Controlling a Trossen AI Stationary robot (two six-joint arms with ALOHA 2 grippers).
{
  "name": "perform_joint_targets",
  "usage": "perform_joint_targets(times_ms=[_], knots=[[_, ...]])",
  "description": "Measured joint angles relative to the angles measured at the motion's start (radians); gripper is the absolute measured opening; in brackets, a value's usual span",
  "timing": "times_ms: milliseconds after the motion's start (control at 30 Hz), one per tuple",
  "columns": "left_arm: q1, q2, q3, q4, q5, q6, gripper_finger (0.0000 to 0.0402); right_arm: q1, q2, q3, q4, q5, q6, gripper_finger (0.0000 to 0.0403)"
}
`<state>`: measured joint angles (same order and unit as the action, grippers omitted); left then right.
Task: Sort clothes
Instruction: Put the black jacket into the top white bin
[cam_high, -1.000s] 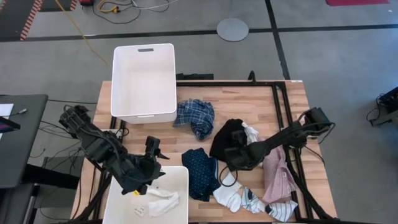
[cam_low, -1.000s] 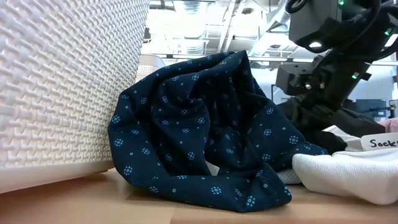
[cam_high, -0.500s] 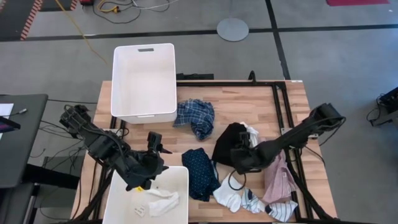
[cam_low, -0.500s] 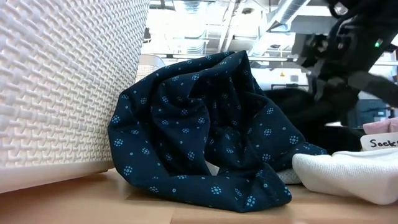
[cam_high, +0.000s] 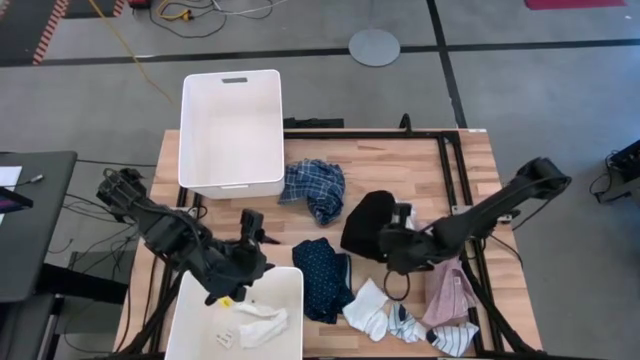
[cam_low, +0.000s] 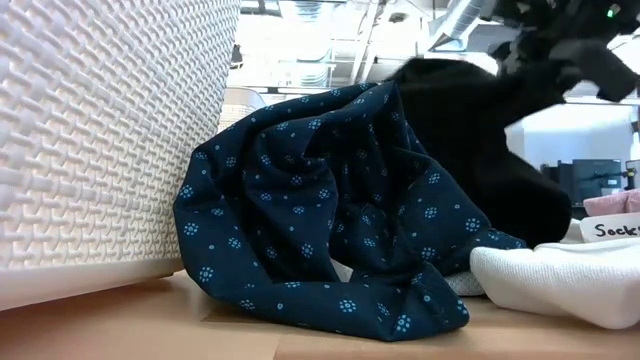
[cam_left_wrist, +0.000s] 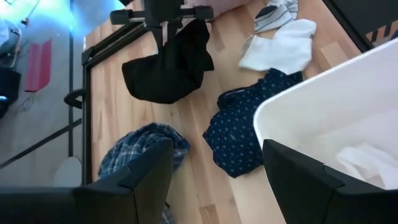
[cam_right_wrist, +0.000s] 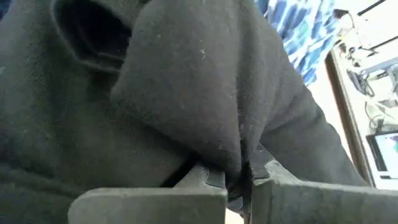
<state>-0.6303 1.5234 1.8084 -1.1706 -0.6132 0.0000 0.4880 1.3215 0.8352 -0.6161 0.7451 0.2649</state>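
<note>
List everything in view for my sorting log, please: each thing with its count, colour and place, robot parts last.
black piece: one, black, lifted at table centre, pinched by the right gripper.
navy dotted piece: one, dark blue, front centre, beside the near bin.
blue plaid shirt: one, blue and white, beside the far bin.
pink shirt: one, pink, front right.
socks: a few, white and striped, front edge.
bins: two, white; far bin at back left, near bin at front left holding white pieces.
left gripper: dark, open, over the near bin's rim.
right gripper: dark, shut on the black piece.
</note>
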Motion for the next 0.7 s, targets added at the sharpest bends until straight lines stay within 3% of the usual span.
perform_joint_targets(times_ms=[400,700], knots=[[0.072,0.000,0.000,0.147,-0.005,0.169,0.0242,0.088,-0.143,0.002,0.119,0.062,-0.053,0.0008],[0.150,0.000,0.000,0.269,0.066,0.277,0.0242,0.141,-0.213,0.002,0.344,0.099,-0.237,0.0008]])
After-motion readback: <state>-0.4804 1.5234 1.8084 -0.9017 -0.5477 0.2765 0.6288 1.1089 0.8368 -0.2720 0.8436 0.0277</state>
